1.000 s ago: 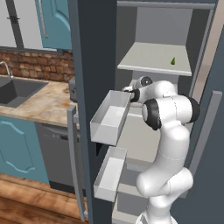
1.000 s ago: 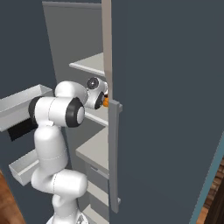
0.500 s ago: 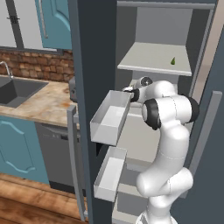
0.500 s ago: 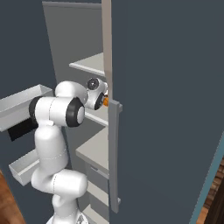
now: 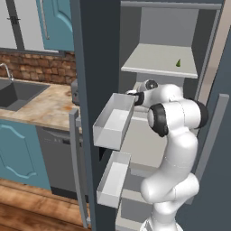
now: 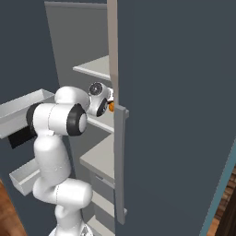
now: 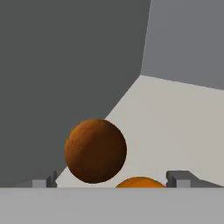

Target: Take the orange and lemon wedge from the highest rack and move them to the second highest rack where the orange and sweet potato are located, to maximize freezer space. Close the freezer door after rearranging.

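Withdrawing calls for care: the hand [image 7: 111, 181] stands wide, holding nothing, over two oranges [image 7: 96, 150] on the second highest rack [image 7: 175, 131]; lemon wedge [image 5: 178, 63] remains on the highest rack [image 5: 153, 61].

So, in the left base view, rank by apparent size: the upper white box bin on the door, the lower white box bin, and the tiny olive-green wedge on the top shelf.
1. Upper white box bin, largest.
2. Lower white box bin, smaller; nearness may skew this.
3. Tiny olive-green lemon wedge, by far smallest.

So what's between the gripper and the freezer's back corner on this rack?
In the hand view, an orange sits just ahead of the open gripper, with another orange-coloured item peeking beside it; beyond them the rack is bare.
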